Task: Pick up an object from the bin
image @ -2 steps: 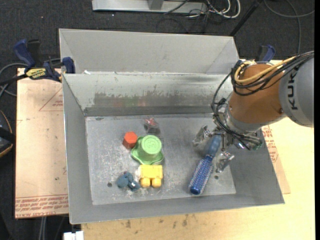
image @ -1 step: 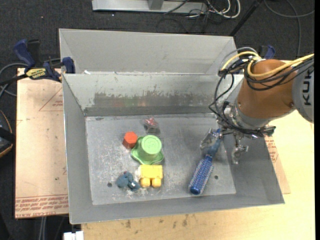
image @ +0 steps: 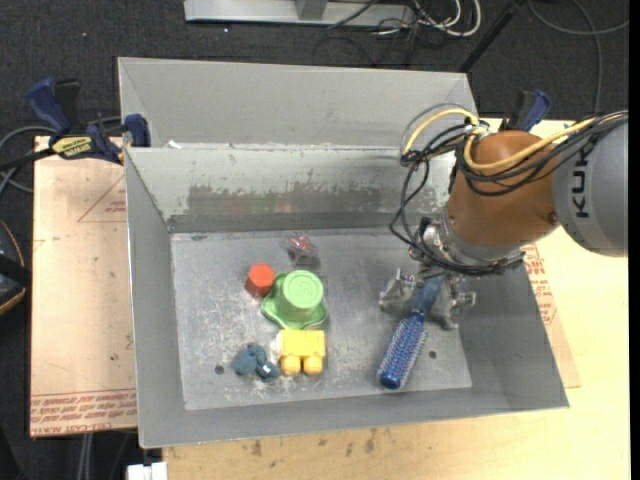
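little of the task is done: the gripper (image: 428,296) is seen low at the right of the bin (image: 300,178), fingers spread open around the handle of the blue brush (image: 402,353), which lies on the floor, not yet gripped or lifted.

Grey sheet metal for the bin (image: 300,183), matt on the walls, scratched and speckled on the floor, with a darker worn band along the back wall. Blue plastic for the brush (image: 402,353), rough-looking with many short bristles. Smooth green plastic with a soft shine for the cup (image: 298,298). Smooth yellow plastic for the block (image: 302,350), with round studs. Matt red plastic, as it seems, for the small cylinder (image: 261,279). Glossy orange cover (image: 500,193) on the wrist, hard and smooth. Bare metal on the end effector (image: 428,303), dull grey.
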